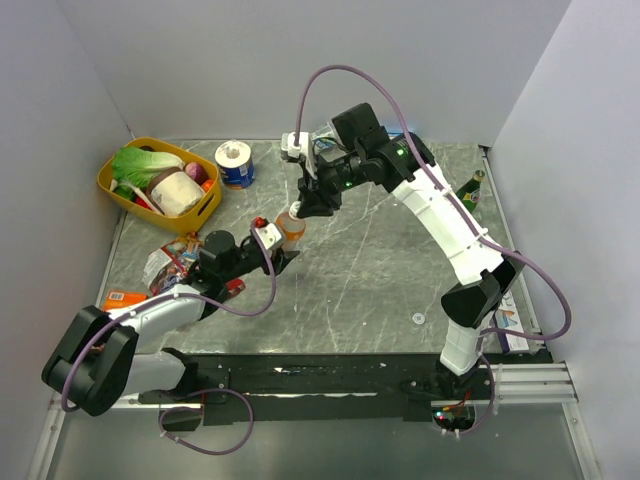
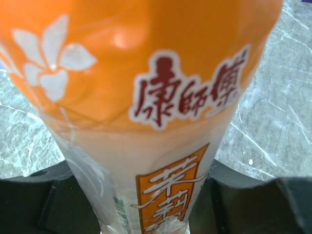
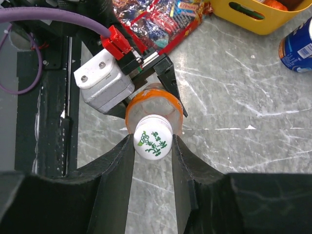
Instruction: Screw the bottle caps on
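Note:
The bottle of orange drink [image 1: 291,228] is held upright above the middle of the table, its orange label [image 2: 146,73] filling the left wrist view. My left gripper [image 2: 146,204] is shut on the bottle's lower body, from the near-left side. A white bottle cap [image 3: 152,138] with green print sits on the bottle's neck, above the orange shoulder [image 3: 168,103]. My right gripper [image 3: 152,142] comes down from above and is opening around that cap, one finger [image 3: 117,165] on each side. From above, the right gripper [image 1: 306,204] leaves the cap in view.
A yellow basket [image 1: 118,190] of groceries stands at the far left, with a blue-and-white container [image 1: 235,163] beside it. Snack packets [image 1: 172,262] lie by the left arm. A dark green glass bottle [image 1: 470,190] is at the right edge. A small white round thing [image 1: 418,318] lies near the right arm's base.

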Robot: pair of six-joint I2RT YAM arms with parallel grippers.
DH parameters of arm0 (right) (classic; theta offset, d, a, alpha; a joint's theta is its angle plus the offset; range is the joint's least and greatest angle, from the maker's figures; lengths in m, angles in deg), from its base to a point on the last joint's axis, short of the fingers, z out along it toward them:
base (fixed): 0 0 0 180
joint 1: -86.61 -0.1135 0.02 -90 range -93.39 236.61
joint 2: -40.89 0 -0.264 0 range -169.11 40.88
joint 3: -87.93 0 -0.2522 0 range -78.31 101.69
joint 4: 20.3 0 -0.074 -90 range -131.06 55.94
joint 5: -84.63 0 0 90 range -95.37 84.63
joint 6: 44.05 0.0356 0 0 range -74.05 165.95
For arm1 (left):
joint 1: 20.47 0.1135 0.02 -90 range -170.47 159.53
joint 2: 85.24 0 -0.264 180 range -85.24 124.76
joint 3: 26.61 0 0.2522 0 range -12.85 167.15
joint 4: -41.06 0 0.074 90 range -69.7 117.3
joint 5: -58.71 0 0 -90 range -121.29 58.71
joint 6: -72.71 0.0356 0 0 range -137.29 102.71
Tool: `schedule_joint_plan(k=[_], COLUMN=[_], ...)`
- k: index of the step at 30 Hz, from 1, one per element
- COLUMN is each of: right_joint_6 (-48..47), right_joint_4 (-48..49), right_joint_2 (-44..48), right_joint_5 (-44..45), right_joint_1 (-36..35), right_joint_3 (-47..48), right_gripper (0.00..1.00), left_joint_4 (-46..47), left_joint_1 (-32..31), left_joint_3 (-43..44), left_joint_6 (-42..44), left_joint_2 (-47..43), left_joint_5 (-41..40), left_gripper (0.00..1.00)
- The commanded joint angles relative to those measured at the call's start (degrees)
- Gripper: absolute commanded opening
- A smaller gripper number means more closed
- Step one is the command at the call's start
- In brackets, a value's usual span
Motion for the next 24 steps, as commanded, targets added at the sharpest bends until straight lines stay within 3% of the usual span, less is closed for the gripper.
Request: schedule_joint_plan(k=[1,17,20,21,22,24], right_joint_6=[-2.3,-4.0,-5.3,-5.2,-5.3,-4.4], right_joint_4=[-4.7,-4.9,-5.7,-5.5,-5.5,-3.5], right_joint_2=[-0.8,0.6,1.3,2.3,2.9,6.0], right_joint_5=[0.3,2.7,3.6,4.1,4.5,6.3], right_joint_1=[-1.4,-1.5,-1.5,-1.4,-1.4,-1.1], right_joint_3=[0.2,-1.4,-2.1,-3.3,-4.0,-7.2], right_gripper=[0.42,0.55,0.64,0.87,0.99,0.99], left_joint_4=[9.3,11.7,10.8,10.5,10.3,9.6], left_joint_1=[-0.9,-1.2,-1.2,-1.1,-1.2,-1.1], left_joint_3=[2.7,2.1,2.7,2.7,2.7,2.7], left_joint_6=[-0.1,-1.1,-1.3,-1.2,-0.9,-0.6], left_joint_2=[0.1,3.1,3.6,3.7,3.6,3.7], left_joint_5=[0.1,1.0,1.4,1.9,2.1,2.6], left_gripper=[0.01,0.01,0.01,0.01,0.01,0.01])
